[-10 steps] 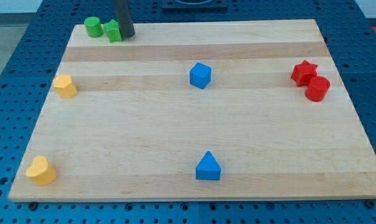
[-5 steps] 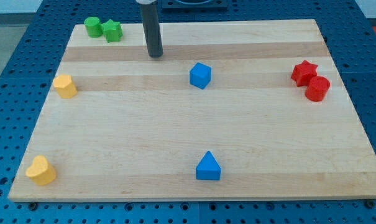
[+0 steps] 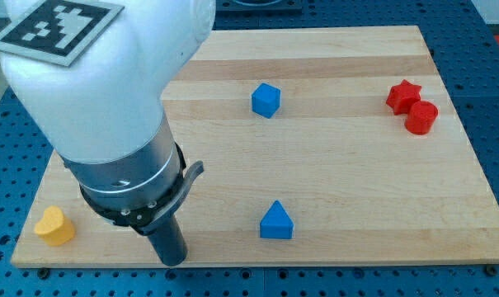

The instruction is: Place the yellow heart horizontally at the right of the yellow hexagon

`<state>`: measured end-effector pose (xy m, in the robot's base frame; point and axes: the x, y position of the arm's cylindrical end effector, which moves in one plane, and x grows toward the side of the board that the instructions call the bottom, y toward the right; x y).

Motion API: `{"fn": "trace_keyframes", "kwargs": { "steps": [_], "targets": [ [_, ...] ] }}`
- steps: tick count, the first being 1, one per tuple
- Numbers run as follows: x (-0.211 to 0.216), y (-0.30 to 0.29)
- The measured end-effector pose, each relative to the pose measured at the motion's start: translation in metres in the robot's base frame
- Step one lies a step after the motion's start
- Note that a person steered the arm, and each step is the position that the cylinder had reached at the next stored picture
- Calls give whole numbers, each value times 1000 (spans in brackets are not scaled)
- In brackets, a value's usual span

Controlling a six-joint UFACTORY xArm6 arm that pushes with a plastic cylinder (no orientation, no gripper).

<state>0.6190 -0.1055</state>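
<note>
The tip point(image 3: 173, 261) is seen planted near the board's bottom edge, and the yellow heart point(image 3: 54, 226) sits at about nine o'clock from it, a little higher, near but not touching. No pincer exists on this rig: only a bare rod, so nothing is held and nothing can be. The yellow hexagon cannot be seen; the arm's white body point(image 3: 101, 74) and dark collar point(image 3: 134, 186) cover the whole upper-left of the board point(image 3: 356, 181), and the green blocks are hidden too. The tip stands on the heart's right, which is judged the wrong side for a push toward a spot right of the hexagon; a swing around the heart would probably be needed first. Well clear of all this, the blue cube point(image 3: 265, 100) lies at one o'clock from the tip, the blue triangle point(image 3: 276, 221) at three, and the red star point(image 3: 403, 96) and red cylinder point(image 3: 421, 117) touch far off at two.
</note>
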Motion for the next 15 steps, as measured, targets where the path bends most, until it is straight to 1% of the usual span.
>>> {"fn": "trace_keyframes", "kwargs": {
  "steps": [1, 2, 3, 4, 5, 7, 9, 10, 12, 15],
  "targets": [
    [0, -14],
    [-1, -97],
    [-2, -166],
    [-2, -188],
    [-2, -186],
    [-10, -144],
    [-45, -168],
    [-57, -168],
    [-101, -166],
    [-131, -110]
  ]
}}
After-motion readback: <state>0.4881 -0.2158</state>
